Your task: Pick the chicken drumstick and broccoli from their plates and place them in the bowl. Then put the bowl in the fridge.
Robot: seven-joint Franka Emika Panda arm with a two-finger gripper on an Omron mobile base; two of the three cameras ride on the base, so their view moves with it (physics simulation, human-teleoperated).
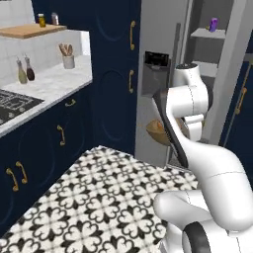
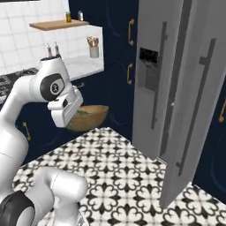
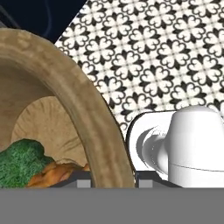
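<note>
Gripper (image 3: 111, 181) is clamped on the bowl's rim. Fridge (image 2: 154, 84), door ajar, fills the right base view's upper right. Bowl (image 2: 90, 117), centre-left: rigid wood, light, likely to tip. Broccoli (image 3: 19, 159) and chicken drumstick (image 3: 54, 173) lie loose inside.

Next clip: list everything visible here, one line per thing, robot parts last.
bowl: one, brown wood, held above the floor
broccoli: one, dark green, inside the bowl
chicken drumstick: one, orange-brown, inside the bowl beside the broccoli
fridge: one, grey, door open
cabinets: navy, brass handles
counter: pale, holding two bottles and a utensil cup
floor: black-and-white patterned tile
pincer: one, shut on the bowl's rim
</note>
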